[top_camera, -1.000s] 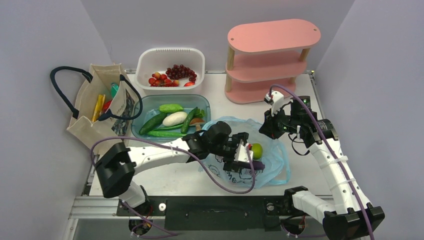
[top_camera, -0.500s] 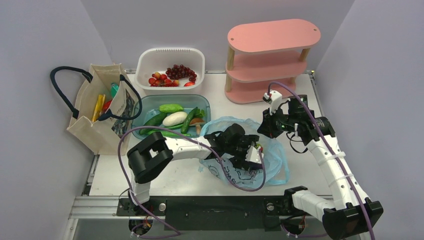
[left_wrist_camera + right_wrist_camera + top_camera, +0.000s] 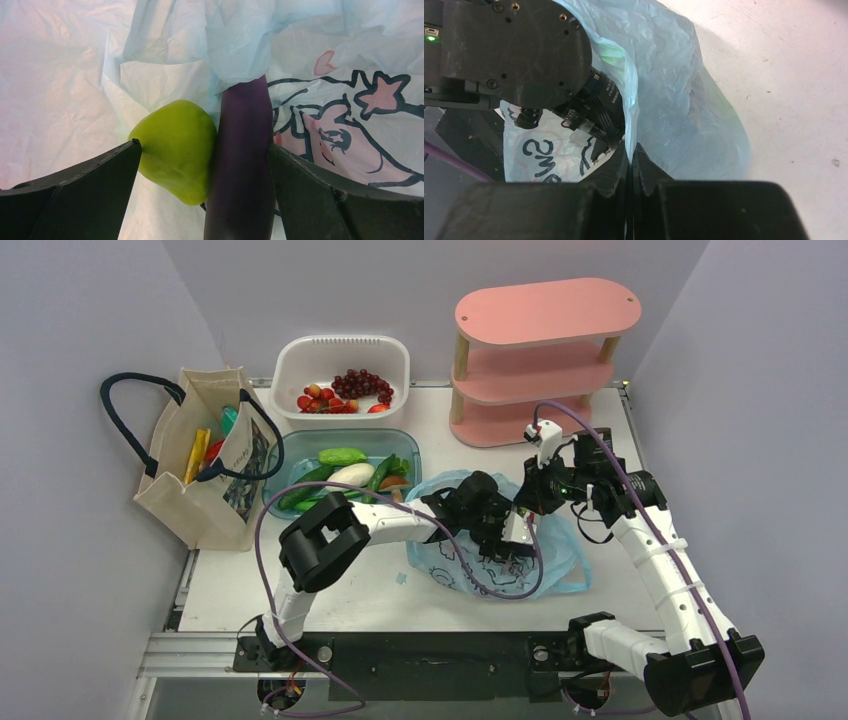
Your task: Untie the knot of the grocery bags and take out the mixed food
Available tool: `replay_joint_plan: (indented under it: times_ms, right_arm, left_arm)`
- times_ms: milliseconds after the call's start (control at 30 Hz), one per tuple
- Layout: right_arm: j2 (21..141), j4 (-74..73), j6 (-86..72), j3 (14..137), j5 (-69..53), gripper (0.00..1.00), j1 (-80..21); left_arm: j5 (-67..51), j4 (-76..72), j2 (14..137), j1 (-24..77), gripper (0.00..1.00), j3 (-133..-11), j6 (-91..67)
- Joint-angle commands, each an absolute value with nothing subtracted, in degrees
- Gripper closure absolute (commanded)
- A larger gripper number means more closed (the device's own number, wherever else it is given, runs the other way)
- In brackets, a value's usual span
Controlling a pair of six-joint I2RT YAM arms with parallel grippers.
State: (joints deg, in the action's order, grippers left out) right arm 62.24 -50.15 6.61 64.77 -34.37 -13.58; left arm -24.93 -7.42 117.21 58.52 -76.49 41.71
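Left wrist view: left gripper [image 3: 203, 147] stood wide open inside blue plastic bag [image 3: 60, 75], straddling green pear [image 3: 172, 150] and purple eggplant [image 3: 242, 165], these two touching; right gripper [image 3: 630, 155] was clenched on the bag's rim; bag lay on bench [image 3: 350, 590].

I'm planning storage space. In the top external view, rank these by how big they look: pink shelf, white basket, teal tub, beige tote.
1. Pink shelf, clearly largest.
2. Beige tote, somewhat smaller.
3. Teal tub and white basket look about alike, so they are not ranked.
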Motion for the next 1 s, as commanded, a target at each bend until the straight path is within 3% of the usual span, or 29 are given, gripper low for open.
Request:
replay_joint_plan:
  times_ms: [0, 500, 967]
  right_arm:
    - [62.9, -48.1, 6.5, 66.8, -34.1, 1.0, -13.7]
    - [62.7, -48.3, 7.7, 66.2, -34.6, 1.0, -13.4]
    - [61.6, -48.8, 8.5, 65.7, -34.4, 1.0, -13.3]
  left_arm:
    - [-24.2, -5.9, 121.0, 57.1, 0.03, -79.2, 42.0]
    - [-28.2, -3.8, 106.9, 57.9, 0.03, -69.4, 42.5]
    - [-27.4, -0.5, 103.6, 56.2, 0.05, -63.7, 47.8]
